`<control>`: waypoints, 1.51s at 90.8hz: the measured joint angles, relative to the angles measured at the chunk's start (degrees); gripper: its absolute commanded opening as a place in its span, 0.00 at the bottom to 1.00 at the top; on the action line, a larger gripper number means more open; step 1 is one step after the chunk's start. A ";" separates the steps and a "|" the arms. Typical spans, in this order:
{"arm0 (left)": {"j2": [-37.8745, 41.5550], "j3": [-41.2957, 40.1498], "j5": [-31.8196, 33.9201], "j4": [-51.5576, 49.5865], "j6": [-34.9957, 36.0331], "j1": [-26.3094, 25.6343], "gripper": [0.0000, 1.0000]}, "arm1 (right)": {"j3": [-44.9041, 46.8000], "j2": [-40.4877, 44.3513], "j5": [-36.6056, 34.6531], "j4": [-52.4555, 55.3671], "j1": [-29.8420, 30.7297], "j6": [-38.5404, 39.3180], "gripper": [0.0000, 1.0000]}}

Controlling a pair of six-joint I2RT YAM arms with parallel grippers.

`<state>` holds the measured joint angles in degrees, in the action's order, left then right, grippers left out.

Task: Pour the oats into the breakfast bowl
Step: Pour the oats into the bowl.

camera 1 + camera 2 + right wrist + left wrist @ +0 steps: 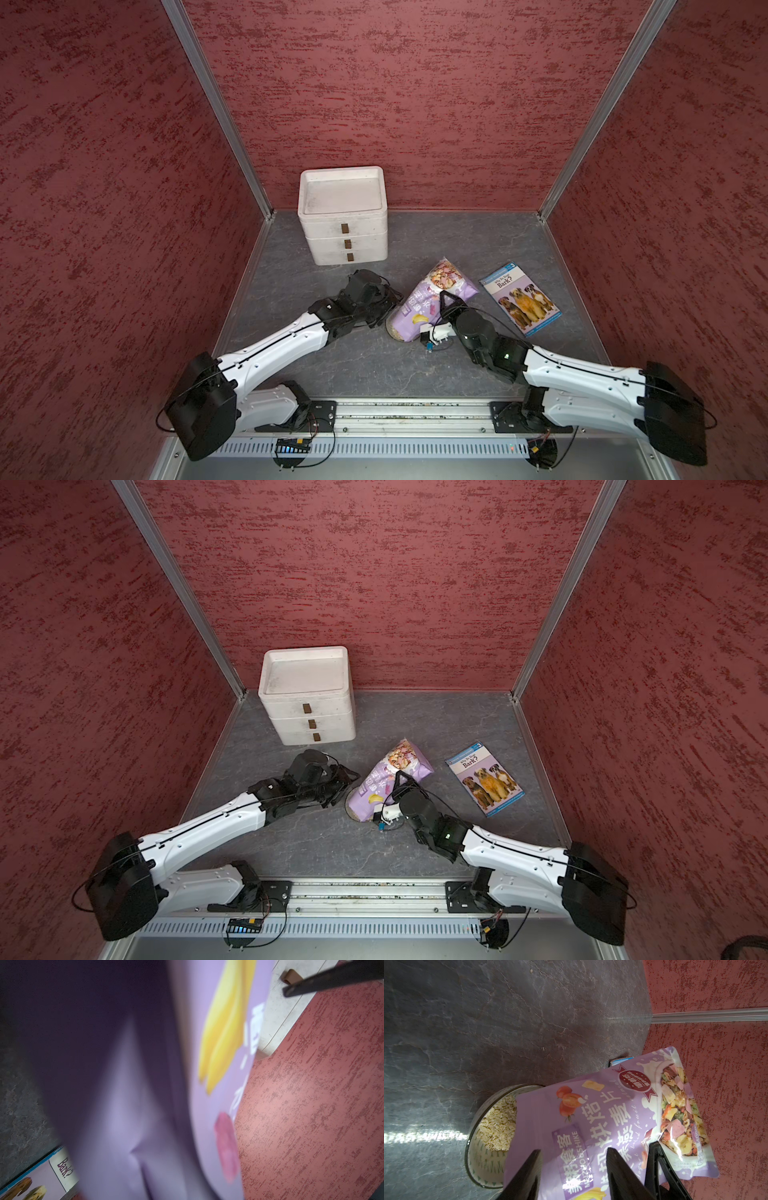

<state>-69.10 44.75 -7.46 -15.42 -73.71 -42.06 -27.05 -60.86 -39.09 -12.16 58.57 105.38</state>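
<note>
Pinching the pouch (419,305) in the right gripper (446,300), mouth tipped over the bowl (481,1159) for dropping oats (496,1126) inside; the left gripper (572,1151) is part open beside the pouch.

Twin overheads; close wrist views

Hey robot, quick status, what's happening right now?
Right gripper, not left, shut on purple pouch, tipped mouth-down. Oats in breakfast bowl. Nothing in the way.
</note>
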 measured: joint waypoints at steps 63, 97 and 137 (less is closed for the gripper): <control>-0.02 0.00 -0.15 0.04 -0.39 0.00 0.53 | -0.15 -0.07 0.24 -1.09 -0.83 1.84 0.00; -0.02 0.00 -0.17 0.04 -0.42 0.00 0.53 | -0.26 -0.11 0.15 -1.27 -0.92 2.14 0.00; 0.02 0.00 -0.11 0.00 -0.42 0.55 0.53 | -0.33 -1.01 0.28 -1.88 -1.09 2.25 0.00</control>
<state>-69.08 44.75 -7.57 -15.42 -74.13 -41.52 -27.38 -61.87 -38.81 -14.04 57.47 107.63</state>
